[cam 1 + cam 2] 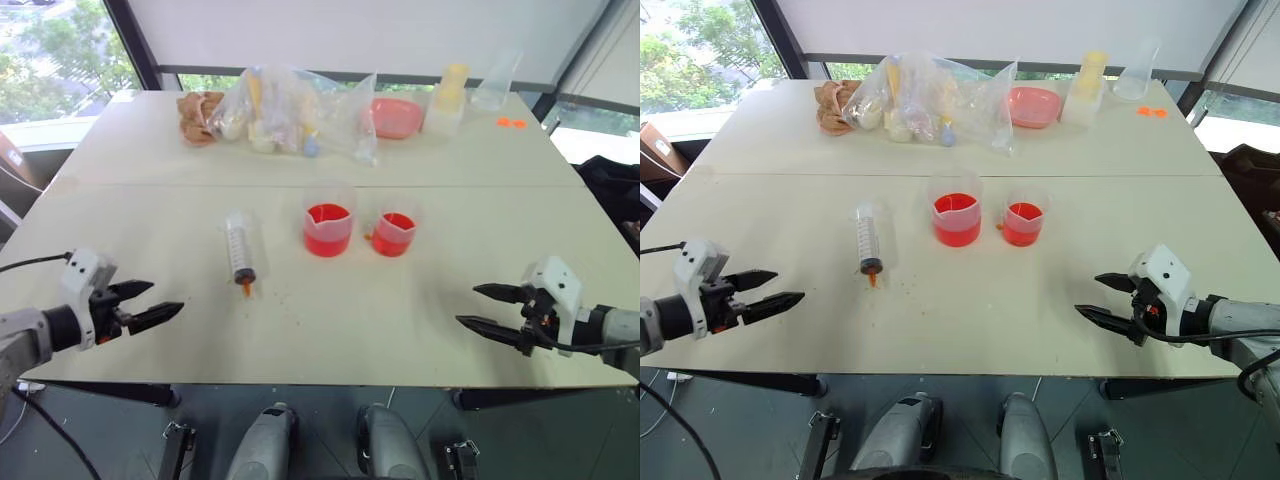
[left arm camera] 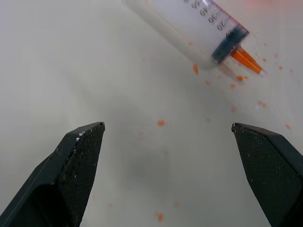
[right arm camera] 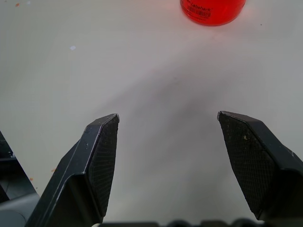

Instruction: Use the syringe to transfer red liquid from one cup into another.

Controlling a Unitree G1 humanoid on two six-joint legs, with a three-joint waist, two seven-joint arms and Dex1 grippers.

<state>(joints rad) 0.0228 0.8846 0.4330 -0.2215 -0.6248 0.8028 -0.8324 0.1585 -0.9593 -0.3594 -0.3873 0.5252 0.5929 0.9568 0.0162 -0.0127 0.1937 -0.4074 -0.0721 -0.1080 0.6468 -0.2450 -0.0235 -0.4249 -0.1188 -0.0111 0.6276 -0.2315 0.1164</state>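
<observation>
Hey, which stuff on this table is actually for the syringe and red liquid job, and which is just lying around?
For the job:
- syringe, lying flat
- larger beaker with red liquid
- smaller beaker, also holding red liquid

Just lying about, along the far edge:
- clear plastic bag of items
- pink dish
- yellow container
- clear cup

White wrist housings (image 1: 82,272), black jaws
</observation>
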